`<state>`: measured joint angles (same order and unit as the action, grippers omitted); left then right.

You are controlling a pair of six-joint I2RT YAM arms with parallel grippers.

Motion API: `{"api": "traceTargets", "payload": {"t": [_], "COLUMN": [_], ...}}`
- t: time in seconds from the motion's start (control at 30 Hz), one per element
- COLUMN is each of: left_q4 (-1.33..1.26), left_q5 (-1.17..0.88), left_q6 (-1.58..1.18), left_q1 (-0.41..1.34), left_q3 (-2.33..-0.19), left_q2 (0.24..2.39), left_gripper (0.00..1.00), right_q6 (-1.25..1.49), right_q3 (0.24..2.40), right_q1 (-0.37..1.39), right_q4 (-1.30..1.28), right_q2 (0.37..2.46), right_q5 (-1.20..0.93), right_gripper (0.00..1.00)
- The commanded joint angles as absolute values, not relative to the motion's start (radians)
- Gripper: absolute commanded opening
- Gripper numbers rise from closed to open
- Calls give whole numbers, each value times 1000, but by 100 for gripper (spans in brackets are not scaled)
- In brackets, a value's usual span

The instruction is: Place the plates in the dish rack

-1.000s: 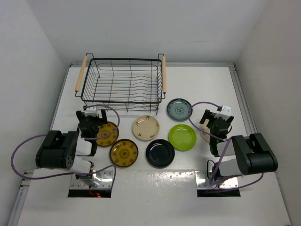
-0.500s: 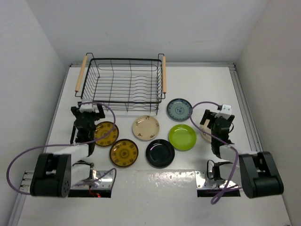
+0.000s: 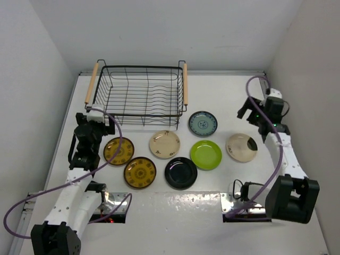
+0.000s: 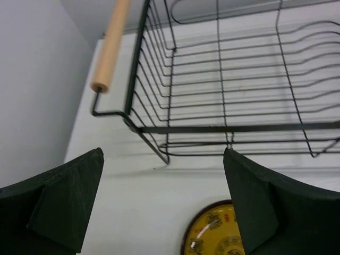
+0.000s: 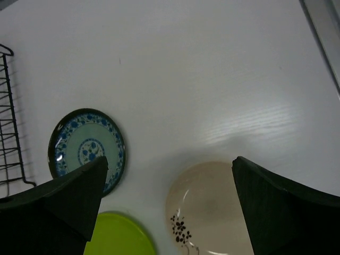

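Black wire dish rack (image 3: 139,95) empty, plates (image 3: 206,154) flat on table (image 3: 223,95) — both arms just swung up, right one uncovering cream plate (image 3: 241,147); left fingers (image 4: 64,202), right fingers (image 5: 58,207) spread, holding nothing — first pick pending.

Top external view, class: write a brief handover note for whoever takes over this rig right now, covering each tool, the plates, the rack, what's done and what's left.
Left tool: open, empty, by the dish rack's front-left corner, beside a mustard plate.
Right tool: open, empty, over the table on the far side of the flowered cream plate.
Second mustard plate, other cream plate, black plate, lime plate, teal plate: flat on the table before the rack.
Done: nothing; rack empty.
Left: load all seven plates.
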<state>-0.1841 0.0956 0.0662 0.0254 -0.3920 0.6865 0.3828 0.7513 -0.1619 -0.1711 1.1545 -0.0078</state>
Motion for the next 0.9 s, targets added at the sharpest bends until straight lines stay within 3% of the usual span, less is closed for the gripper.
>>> {"api": "traceTargets", "payload": {"t": [0.0, 0.17, 0.33, 0.57, 0.67, 0.87], "left_q4": [66, 310, 434, 480, 480, 453], "left_q5": [214, 211, 85, -130, -140, -110], "left_q6": [204, 391, 315, 285, 285, 307], "left_q1": [29, 29, 29, 29, 29, 29], "left_q3": [-572, -712, -747, -735, -735, -735], "left_q2": [709, 820, 822, 822, 833, 842], "left_gripper": [100, 100, 100, 100, 100, 100], "right_q6": [552, 560, 580, 572, 548, 523], "right_q3": [802, 756, 698, 680, 677, 666], "right_q1": [-342, -501, -569, -623, -621, -646], "right_q4": [-446, -526, -517, -463, -440, -439], "right_q2": [1206, 1270, 1299, 1457, 1502, 1560], "right_q5": [-248, -273, -172, -213, -250, -236], "right_gripper": [100, 96, 88, 66, 50, 38]}}
